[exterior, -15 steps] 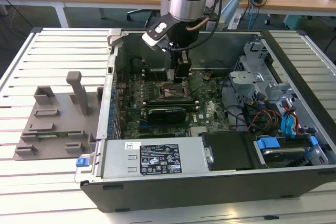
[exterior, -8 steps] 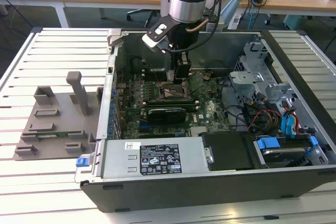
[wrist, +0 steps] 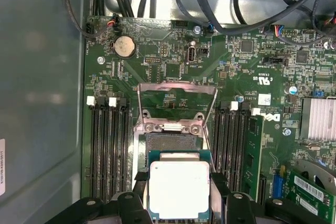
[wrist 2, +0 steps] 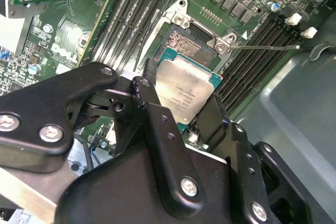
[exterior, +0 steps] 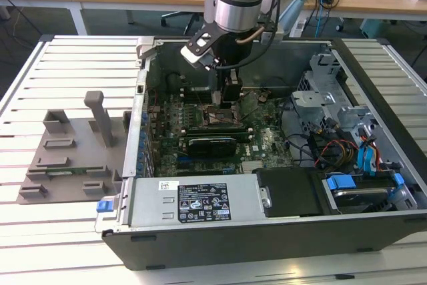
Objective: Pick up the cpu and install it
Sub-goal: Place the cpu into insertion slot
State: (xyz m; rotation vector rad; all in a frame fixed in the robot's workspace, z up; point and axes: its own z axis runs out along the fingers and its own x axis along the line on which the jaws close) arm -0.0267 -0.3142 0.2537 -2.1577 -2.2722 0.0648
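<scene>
We see the claw [wrist 2: 184, 95] clamped on the cpu [wrist 2: 186, 90], one black finger [wrist 2: 144, 85] on each of two opposite edges, with the silvery plate facing the camera in both wrist views. Several lines of fine dark print cross that plate, too small for us to make out. The cpu [wrist: 179, 190] sits between the fingertips, low over the near part of the socket [wrist: 173, 142]; we cannot tell whether it touches. Just beyond the claw the socket's metal frame [wrist: 176, 98] stands swung open, and a thin lever [wrist 2: 262, 47] juts out to one side. Rows of memory slots [wrist: 107, 145] flank the claw on both sides. Farther past the socket lies a coin cell [wrist: 124, 46] on the green board [wrist: 157, 61], which carries white printed lettering and a small white sticker [wrist: 264, 98].

In the exterior view the claw [exterior: 223, 95] reaches down into the open case [exterior: 373, 65]. Nearer the camera than the claw are a black card [exterior: 212, 143] and a grey box bearing a black label [exterior: 200, 201] with a small white barcode tag. Well off to the exterior view's left of the claw rests a grey tray [exterior: 67, 158]
</scene>
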